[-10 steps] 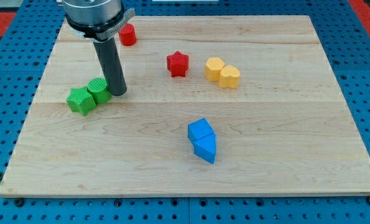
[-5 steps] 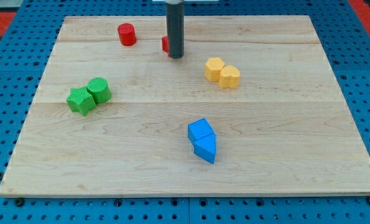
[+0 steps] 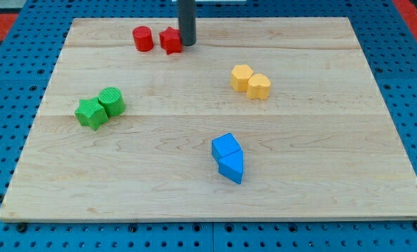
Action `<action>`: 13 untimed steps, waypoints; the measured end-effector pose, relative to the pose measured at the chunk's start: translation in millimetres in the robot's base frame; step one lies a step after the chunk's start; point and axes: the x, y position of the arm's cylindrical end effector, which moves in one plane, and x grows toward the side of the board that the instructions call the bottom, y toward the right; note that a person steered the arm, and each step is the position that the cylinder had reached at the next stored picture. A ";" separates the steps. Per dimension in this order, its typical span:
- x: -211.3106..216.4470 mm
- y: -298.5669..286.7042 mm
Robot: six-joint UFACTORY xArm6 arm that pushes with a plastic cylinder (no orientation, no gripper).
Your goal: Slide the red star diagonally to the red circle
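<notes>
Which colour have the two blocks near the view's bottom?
Blue: both blue blocks touch each other, seen in the camera view.

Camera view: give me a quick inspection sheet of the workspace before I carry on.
Surface: wooden board, flat, lying on a blue pegboard.
Job's things: red star near the view's top, just right of the red circle; a thin gap may remain.
Clutter: green star touching green cylinder at the view's left; two yellow blocks together; two blue blocks together.
Grippers: none; my tip sits against the red star's right side.
Cables: nothing seen.
Surroundings: red strips at the top corners.
</notes>
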 end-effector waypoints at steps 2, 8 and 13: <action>0.0 -13.7; 18.2 -25.1; 87.9 -1.6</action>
